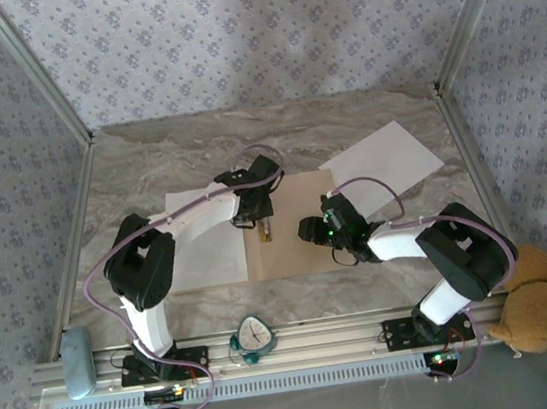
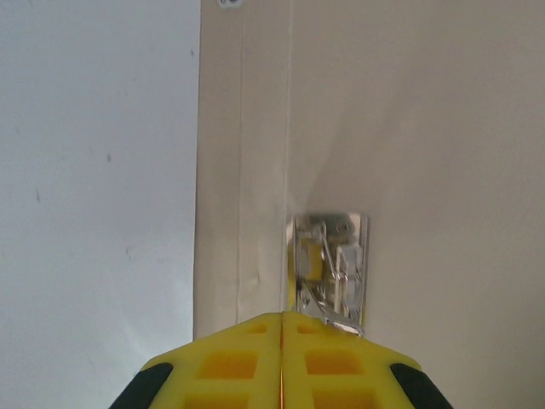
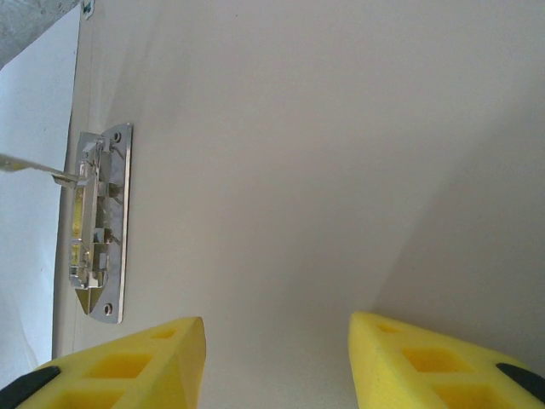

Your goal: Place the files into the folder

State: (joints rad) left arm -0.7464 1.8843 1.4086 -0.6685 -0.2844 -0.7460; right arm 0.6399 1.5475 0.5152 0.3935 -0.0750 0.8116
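Over the folder (image 1: pixel 298 196), left pincer (image 2: pixel 282 317) closed beside clip (image 2: pixel 330 268); right pincer (image 3: pixel 277 328) wide.

No readable text, labels, brands or numbers anywhere. Folder (image 1: pixel 295 252) is plain tan with no print. Left sheet (image 1: pixel 205 259) and right sheet (image 1: pixel 383 158) are both blank white. Metal clip (image 2: pixel 330 268) shows no legible stamp in either wrist view. Small white gadget (image 1: pixel 256 336) sits at the near table edge, its face too small to read.
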